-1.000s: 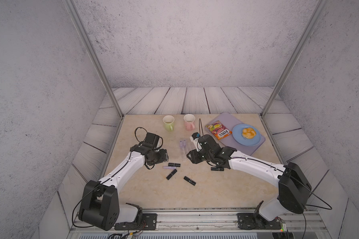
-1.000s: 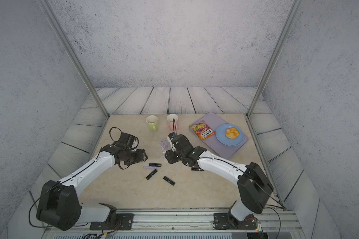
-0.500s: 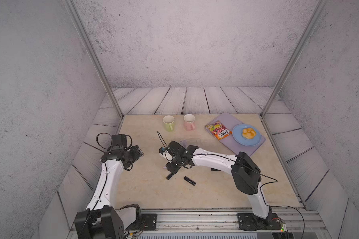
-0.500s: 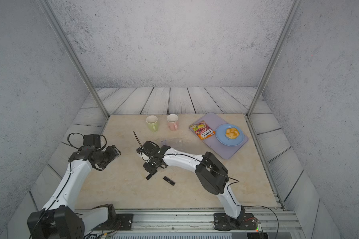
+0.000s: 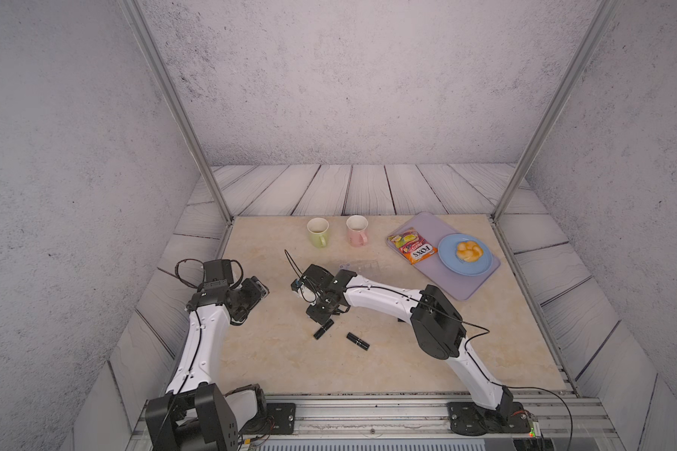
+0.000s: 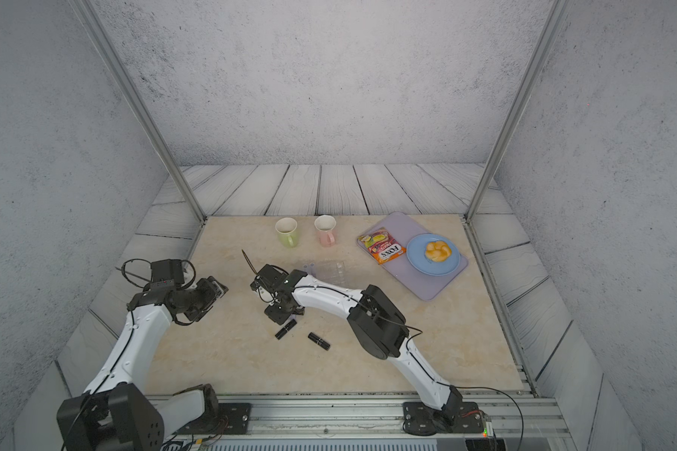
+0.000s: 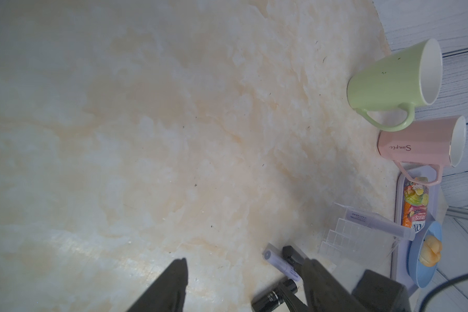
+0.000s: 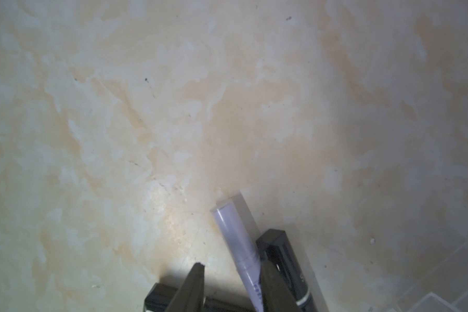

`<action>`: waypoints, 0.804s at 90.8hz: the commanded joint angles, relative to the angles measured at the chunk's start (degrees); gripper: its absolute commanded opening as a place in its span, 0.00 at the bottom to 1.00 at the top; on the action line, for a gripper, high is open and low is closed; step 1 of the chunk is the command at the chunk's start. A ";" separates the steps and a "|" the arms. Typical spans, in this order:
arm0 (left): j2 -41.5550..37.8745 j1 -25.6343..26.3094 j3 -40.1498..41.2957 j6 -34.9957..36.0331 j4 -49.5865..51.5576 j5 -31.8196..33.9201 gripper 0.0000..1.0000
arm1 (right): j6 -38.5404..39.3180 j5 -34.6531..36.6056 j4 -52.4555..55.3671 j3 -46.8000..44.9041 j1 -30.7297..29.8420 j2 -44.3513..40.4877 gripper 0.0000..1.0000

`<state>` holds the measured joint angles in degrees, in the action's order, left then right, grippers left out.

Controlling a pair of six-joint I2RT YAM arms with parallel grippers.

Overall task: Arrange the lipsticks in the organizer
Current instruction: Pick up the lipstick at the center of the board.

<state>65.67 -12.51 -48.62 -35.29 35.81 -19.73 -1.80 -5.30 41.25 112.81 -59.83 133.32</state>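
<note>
Lilac lipstick [image 8: 237,243] seen between parted right jaws in right wrist view, hidden in both top views, left jaws released.

Your left arm [image 5: 202,343] and right arm [image 5: 380,298] wear glossy white shells dotted with small dark screws, joined by blocky black joint housings. Thin black cables [image 5: 177,268] trace the shells and loop loose at the wrists, and each arm stands on a black base plate [image 5: 473,423] bolted to a silver rail [image 5: 368,410].
</note>
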 commanded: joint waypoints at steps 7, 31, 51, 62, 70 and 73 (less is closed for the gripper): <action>-0.46 -0.49 0.37 -0.84 -1.27 -1.55 0.73 | 1.44 0.90 4.13 4.67 -0.55 3.91 0.36; 0.15 -0.49 0.92 -0.91 -1.44 -3.42 0.72 | 2.28 1.25 5.56 6.75 -0.81 6.32 0.34; 0.07 -0.49 1.51 -1.32 -2.26 -4.52 0.72 | 3.11 1.99 6.64 7.82 -1.12 7.86 0.31; -0.28 -0.49 1.64 -1.02 -2.18 -4.57 0.72 | 4.21 2.76 5.96 7.93 -1.34 7.22 0.23; -1.02 -0.49 1.90 -0.35 -2.16 -4.47 0.71 | 4.20 3.21 4.01 7.17 -1.26 4.71 0.18; -1.33 -0.49 1.82 -0.05 -2.11 -4.34 0.71 | 3.98 3.12 2.95 6.77 -1.21 2.52 0.17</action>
<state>65.67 -12.53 -47.51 -36.40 33.95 -23.81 1.67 -3.49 45.60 119.68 -60.77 139.61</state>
